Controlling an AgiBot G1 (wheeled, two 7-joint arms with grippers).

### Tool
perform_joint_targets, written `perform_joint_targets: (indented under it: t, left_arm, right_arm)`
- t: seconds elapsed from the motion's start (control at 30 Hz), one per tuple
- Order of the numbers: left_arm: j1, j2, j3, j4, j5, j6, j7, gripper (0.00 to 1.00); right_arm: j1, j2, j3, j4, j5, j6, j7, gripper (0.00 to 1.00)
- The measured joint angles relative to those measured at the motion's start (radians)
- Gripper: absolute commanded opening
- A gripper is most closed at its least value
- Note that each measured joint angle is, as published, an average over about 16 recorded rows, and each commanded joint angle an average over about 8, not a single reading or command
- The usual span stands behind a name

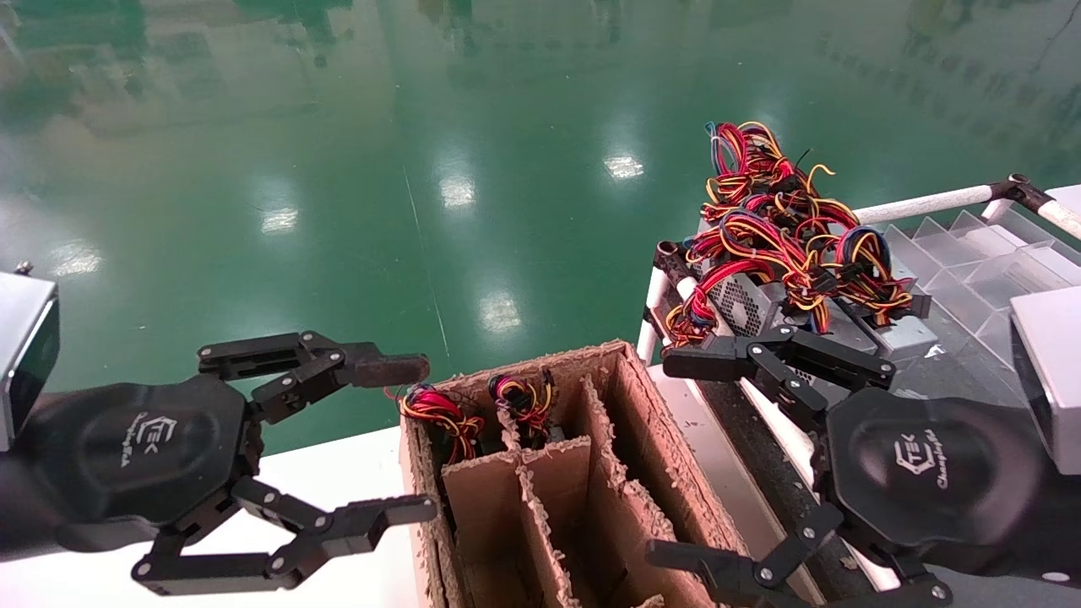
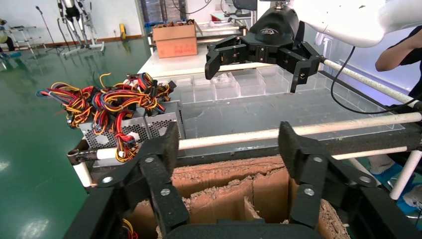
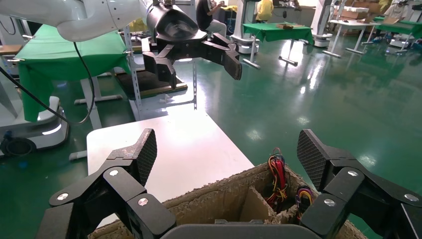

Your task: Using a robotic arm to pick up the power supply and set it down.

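Left hand (image 1: 418, 439): my left arm hangs over the white tabletop (image 1: 338, 473), just left of the cardboard box. Fingers (image 1: 388, 369) spread wide apart, nothing between them. From the right wrist camera I see it (image 3: 199, 62) well clear above the tabletop (image 3: 174, 149).

Cardboard divider box (image 1: 642, 473): brown, ragged edges, sits between my 2 hands at the tabletop's right end. Cardboard partitions split it into compartments. I count 2 wire bundles (image 1: 435, 414) poking up from the far-left compartments; the boxes beneath them I cannot make out. The other compartments in view look dark and I can't see into them.

Right hand (image 1: 676, 460): my right arm hovers at the box's right wall, over the gap toward the rack. Fingers (image 1: 705, 361) wide apart, holding nothing. Left wrist camera confirms it (image 2: 254, 67) open, above the clear trays.

Power supply (image 1: 743, 300): grey perforated metal box, 1 of several stacked at the far-left corner of the rack on my right, just beyond the right hand's upper finger. Not gripped.

Wires (image 1: 777, 228): red, yellow, black and blue tangle heaped on top of the stack.

Rack (image 1: 929, 203): white tube frame with black joints, clear divided trays (image 1: 971, 262) beside the supplies.

Floor (image 1: 422, 127): glossy green.
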Motion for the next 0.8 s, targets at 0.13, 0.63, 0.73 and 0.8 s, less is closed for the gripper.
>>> perform_joint_targets:
  t: [0.13,0.63,0.73,0.8]
  left_arm:
    - [0.0,0.0,0.0,0.0,0.0,0.0,0.0,0.0]
    - [0.0,0.0,0.0,0.0,0.0,0.0,0.0,0.0]
    - [0.0,0.0,0.0,0.0,0.0,0.0,0.0,0.0]
    - [0.0,0.0,0.0,0.0,0.0,0.0,0.0,0.0]
  right_arm:
    - [0.0,0.0,0.0,0.0,0.0,0.0,0.0,1.0]
    - [0.0,0.0,0.0,0.0,0.0,0.0,0.0,1.0]
    - [0.0,0.0,0.0,0.0,0.0,0.0,0.0,1.0]
    - [0.0,0.0,0.0,0.0,0.0,0.0,0.0,1.0]
